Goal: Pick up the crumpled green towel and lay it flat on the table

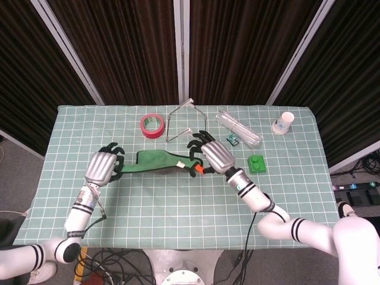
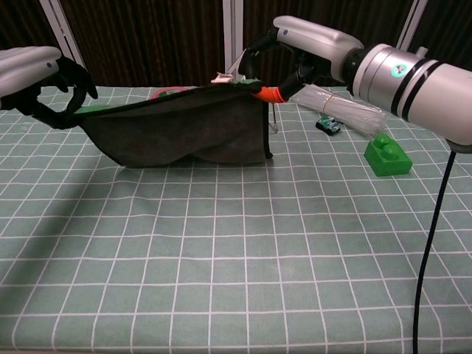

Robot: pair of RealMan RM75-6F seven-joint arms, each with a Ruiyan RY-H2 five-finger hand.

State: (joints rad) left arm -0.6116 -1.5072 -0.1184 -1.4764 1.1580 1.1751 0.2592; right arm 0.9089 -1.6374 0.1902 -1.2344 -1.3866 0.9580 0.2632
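Observation:
The green towel [image 1: 155, 162] hangs stretched between my two hands, its dark face [image 2: 181, 131] toward the chest camera. Its lower edge touches the checked tablecloth. My left hand [image 1: 102, 166] holds the towel's left corner at the left [image 2: 46, 77]. My right hand [image 1: 212, 156] pinches the right corner beside an orange tag, seen in the chest view [image 2: 302, 46]. From above the towel shows as a narrow green strip between both hands.
A red tape roll [image 1: 152, 124], a thin metal frame [image 1: 181, 119], a bundle of clear straws [image 1: 238, 127], a small teal gadget [image 2: 329, 125], a green block [image 1: 257, 163] and a paper cup [image 1: 284, 122] sit behind and right of the towel.

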